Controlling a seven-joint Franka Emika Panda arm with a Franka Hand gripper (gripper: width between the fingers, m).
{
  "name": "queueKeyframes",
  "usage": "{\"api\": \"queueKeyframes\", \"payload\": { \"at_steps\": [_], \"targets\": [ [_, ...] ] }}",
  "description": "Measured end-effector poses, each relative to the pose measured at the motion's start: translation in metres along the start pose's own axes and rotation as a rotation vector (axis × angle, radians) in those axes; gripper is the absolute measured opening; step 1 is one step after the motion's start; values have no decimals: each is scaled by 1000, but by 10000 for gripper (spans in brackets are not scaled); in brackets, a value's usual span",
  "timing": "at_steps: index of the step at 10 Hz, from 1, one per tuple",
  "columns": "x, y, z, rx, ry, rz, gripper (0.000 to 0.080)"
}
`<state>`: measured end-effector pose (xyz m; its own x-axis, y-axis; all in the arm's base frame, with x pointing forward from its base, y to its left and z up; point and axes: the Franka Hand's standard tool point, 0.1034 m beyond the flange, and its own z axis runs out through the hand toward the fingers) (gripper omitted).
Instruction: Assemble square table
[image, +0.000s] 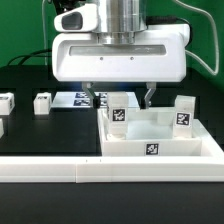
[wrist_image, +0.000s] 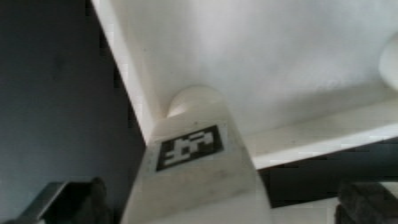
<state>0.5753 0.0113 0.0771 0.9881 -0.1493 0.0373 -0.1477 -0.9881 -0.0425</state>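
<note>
Gripper (image: 122, 100): jaws spread wide, holding nothing
Table (image: 190, 148): smooth white plastic square, raised rim, just under gripper
Leg (image: 118, 113): small white tagged block
Arm (image: 122, 15): pointing straight down

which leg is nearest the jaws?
The leg at the slab's corner on the exterior view's left, between the open jaws; the others stand farther off to both sides.

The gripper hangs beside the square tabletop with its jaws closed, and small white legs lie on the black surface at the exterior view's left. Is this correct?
Only the jaws are wrong: the gripper stands open, as the exterior view shows. It does hang by the square tabletop, with small white legs at that view's left.
</note>
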Motion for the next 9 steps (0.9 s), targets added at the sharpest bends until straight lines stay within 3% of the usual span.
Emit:
{"api": "queueKeyframes", "payload": {
  "at_steps": [3, 4, 5, 6, 7, 9],
  "targets": [
    [-1, -3, 1, -9, -1, -148, 649],
    [-1, -3, 1, -10, -2, -148, 523],
    [-1, -3, 2, -10, -3, -148, 523],
    [-1, -3, 2, -10, -3, -147, 383],
    [-1, -1, 2, -11, -3, -146, 294],
    [-1, 0, 2, -12, -4, -145, 294]
  ]
}}
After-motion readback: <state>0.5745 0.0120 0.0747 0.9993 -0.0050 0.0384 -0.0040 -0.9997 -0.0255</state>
